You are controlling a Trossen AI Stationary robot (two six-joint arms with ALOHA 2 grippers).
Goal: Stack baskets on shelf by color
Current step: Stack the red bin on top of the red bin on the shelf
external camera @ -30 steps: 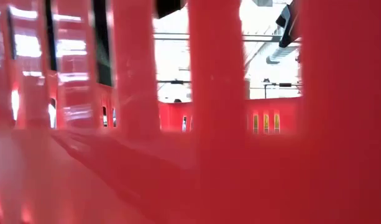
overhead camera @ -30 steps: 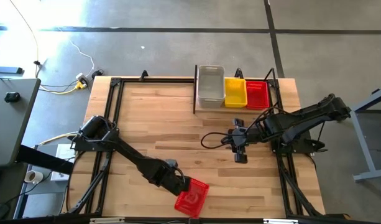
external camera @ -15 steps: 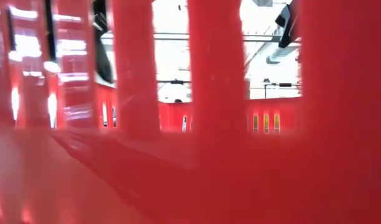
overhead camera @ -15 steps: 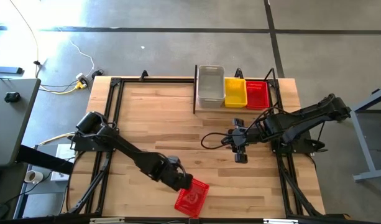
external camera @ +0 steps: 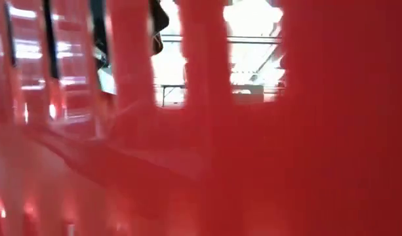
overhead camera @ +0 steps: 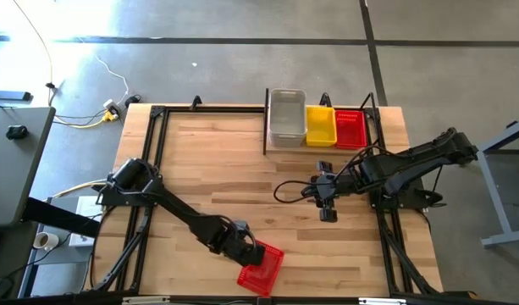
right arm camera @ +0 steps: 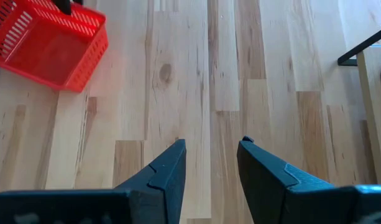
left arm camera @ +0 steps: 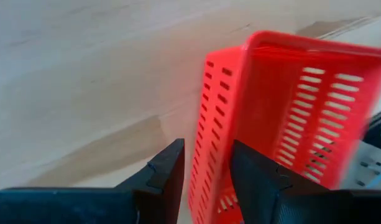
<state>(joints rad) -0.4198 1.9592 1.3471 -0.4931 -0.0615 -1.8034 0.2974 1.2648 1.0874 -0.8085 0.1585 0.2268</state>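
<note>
At the frame's lower centre, the left end effector [overhead camera: 247, 252] is part open around the rim of 1 red perforated plastic basket [overhead camera: 262, 268]; a thin-edge hold could slip.

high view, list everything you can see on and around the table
red basket: 1, red, near edge of the table, one wall between the left hand's fingers
baskets on the shelf: clear, yellow and red side by side at the far edge; how many are stacked cannot be told
table: 1, light wood
cables: yellow and white, on the floor beyond the far left corner
left hand: part open around the red basket's wall
right hand: open, empty, above mid table on the right
</note>
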